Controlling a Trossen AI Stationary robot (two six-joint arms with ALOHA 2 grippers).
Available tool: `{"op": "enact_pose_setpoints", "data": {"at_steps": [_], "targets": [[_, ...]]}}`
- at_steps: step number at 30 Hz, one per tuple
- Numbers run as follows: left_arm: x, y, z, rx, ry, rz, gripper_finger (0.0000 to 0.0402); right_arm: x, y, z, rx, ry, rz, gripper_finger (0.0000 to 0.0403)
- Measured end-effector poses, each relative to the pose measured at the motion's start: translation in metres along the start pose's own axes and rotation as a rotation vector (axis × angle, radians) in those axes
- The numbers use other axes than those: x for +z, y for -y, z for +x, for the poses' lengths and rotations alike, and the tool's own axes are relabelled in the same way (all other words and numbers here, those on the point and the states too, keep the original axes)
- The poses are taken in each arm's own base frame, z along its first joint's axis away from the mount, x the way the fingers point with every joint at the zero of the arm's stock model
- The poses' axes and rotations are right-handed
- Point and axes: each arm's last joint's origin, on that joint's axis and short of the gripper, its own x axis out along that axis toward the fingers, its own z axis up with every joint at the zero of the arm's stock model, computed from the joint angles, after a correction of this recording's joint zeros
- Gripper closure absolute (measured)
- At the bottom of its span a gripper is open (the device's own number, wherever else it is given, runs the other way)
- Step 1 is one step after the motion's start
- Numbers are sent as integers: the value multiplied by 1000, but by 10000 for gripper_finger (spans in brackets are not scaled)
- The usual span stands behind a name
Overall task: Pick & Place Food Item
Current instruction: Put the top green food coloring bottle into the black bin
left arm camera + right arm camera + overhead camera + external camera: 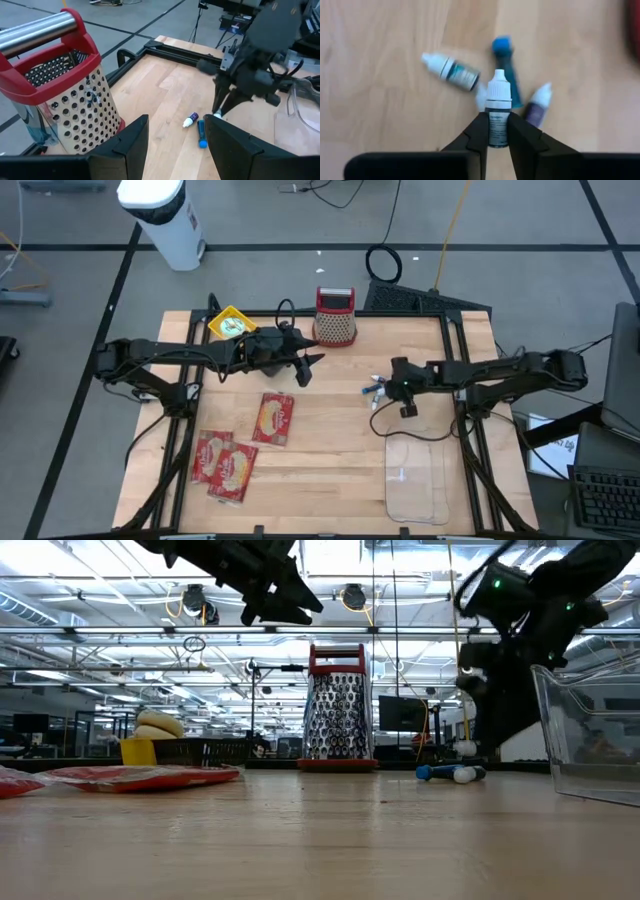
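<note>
A: How far along is the pick and place, by your reading?

B: Early. The right gripper [494,131] has its fingers clamped on a small white-capped dropper bottle [497,114], just over the cluster of little bottles right of table centre. Whether it is off the wood I cannot tell. The clear plastic container [417,476] at the near right looks empty, so if that is the destination, the carry and the drop are both left.

A: And the other little bottles?

B: Lying on the wood under the held one: a second white-capped bottle [451,70], a blue-capped tube [506,65] and a darker bottle [536,107] with a white tip. None of those is gripped.

A: Which way does the held bottle point?

B: Its long axis runs out along the fingers, cap forward and away from the wrist, base back between the pads. In the wrist view it sits straight in the grip, not skewed. The loose white-capped one lies at a slant to it.

A: What of the left arm?

B: The left gripper [175,142] hangs above the far middle of the table, fingers apart and holding nothing, near the red-handled box grater [336,317]. The red food packets [274,418] lie untouched at the near left, and the yellow item [232,324] sits at the far left
</note>
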Motion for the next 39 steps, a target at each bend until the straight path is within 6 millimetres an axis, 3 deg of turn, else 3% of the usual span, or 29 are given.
{"op": "enact_pose_setpoints", "data": {"at_steps": [8,18,27,39], "targets": [[2,3,6,-82,38,34,210,21,11,-30,-120,319,50,360],[-25,28,45,-166,55,210,210,41,18,-39,-160,553,28,361],[-36,35,63,-187,116,223,210,47,19,-29,-154,584,17,360],[-40,38,63,-220,87,247,210,59,21,-20,-147,691,5,359]]}}
